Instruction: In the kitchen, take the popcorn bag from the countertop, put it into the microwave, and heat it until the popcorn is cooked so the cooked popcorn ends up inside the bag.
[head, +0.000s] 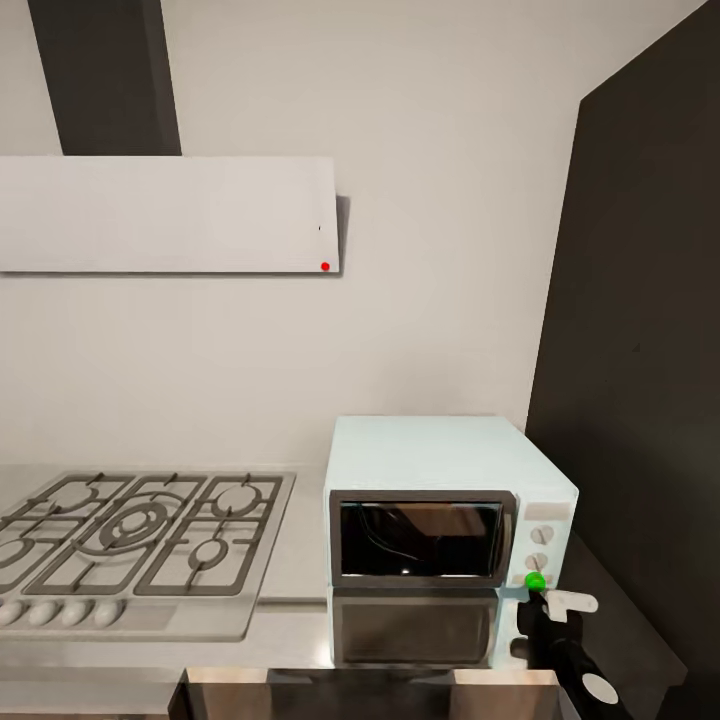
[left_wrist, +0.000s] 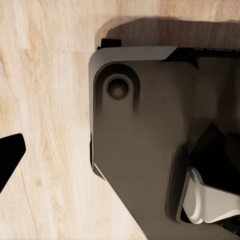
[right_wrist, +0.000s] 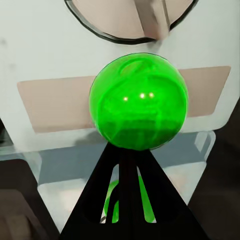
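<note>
Microwave (head: 440, 510): pale mint-blue box standing on the grey counter (head: 295, 570) at the right end, against the pale wall and next to a tall dark cabinet (head: 640, 350); its dark glass door (head: 420, 540) is closed; round knobs sit in a column on the panel right of the door
Indicator light (head: 535, 581): small round ball glowing bright green at the bottom of the knob panel; in the right wrist view it appears large and glossy (right_wrist: 138, 102), in front of a beige label strip, with a knob's lower rim (right_wrist: 127, 20) beyond it
Popcorn bag: cannot be made out; something brownish shows dimly behind the glass, too unclear to name
Right jaws (head: 553, 603): at the microwave's lower right front corner, just beside the green light; a white finger piece (head: 572, 603) sticks out sideways from the black wrist; the right wrist view shows a black pointed finger (right_wrist: 131, 200) reaching up to the green ball and touching or nearly touching it; how far the jaws are apart I cannot tell; nothing is seen held
Left jaws: only a black fingertip (left_wrist: 10, 155) shows at the edge of the left wrist view, over light wood plank floor (left_wrist: 50, 120); whether open or closed I cannot tell
Robot base (left_wrist: 150, 150): dark grey body with a round recess, seen below the left wrist, resting on the floor
Gas hob (head: 130, 535): grey with dark grates and a row of pale knobs, set into the counter left of the microwave, apart from it
Extractor hood (head: 165, 212): pale flat box on the wall above the hob, with a small red dot at its lower right corner; a dark duct rises above it
</note>
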